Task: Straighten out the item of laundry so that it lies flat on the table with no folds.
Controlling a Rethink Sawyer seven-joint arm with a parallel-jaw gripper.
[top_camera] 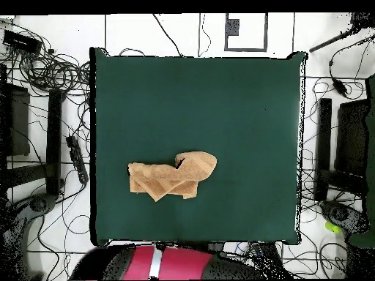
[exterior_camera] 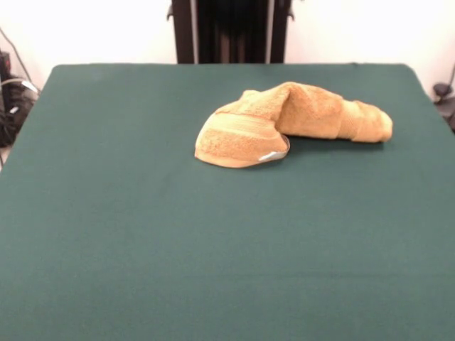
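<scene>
The golden-orange towel [exterior_camera: 291, 122] lies crumpled and folded over itself on the dark green table [exterior_camera: 142, 234], a little beyond the table's middle in the front view. Its near-left lobe shows a paler woven band and a small white label at its edge. The right part is rolled into a thick bunch. In the overhead view the towel [top_camera: 173, 176] sits below and left of the table's [top_camera: 242, 102] middle. The gripper shows in neither view; only the red and black base of the arm [top_camera: 157, 263] shows at the overhead view's bottom edge.
The black pedestal [exterior_camera: 229, 31] stands behind the table's far edge. Cables and black equipment lie on the floor at both sides of the table [top_camera: 44, 73].
</scene>
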